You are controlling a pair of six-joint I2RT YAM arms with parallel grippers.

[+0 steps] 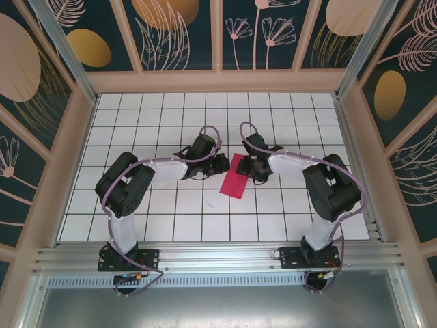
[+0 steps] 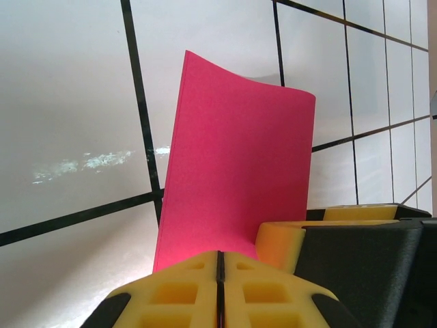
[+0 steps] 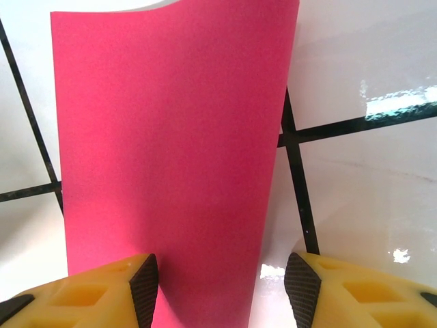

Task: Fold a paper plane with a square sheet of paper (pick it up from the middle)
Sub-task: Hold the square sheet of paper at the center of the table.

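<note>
Paper [image 1: 235, 176] of a magenta-pink colour sits near the middle of the table as a narrow rectangle, set slantwise between the two grippers. From the left wrist the paper [image 2: 235, 178] shows its far edge curling up off the tiles. From the right wrist the paper [image 3: 171, 150] runs straight away from the fingers, its far edge also lifted.

The left gripper [image 1: 222, 164] is low at the paper's left side, arm bent at the elbow and reaching inward. Its yellow pads meet with no gap, so the left gripper [image 2: 220, 256] is closed. The paper's near edge is hidden behind the pads, so I cannot tell whether it is pinched.

The right gripper [image 1: 251, 167] reaches in from the other side, arm folded likewise. From its own camera the right gripper [image 3: 222, 273] stands open, one fingertip over the paper's edge, the other over bare tile.

The table [image 1: 136, 205] is white with a black grid. An aluminium rail [image 1: 218, 256] carries both bases. Dark teal walls [image 1: 177, 34] with gold and pale plant patterns enclose it.
</note>
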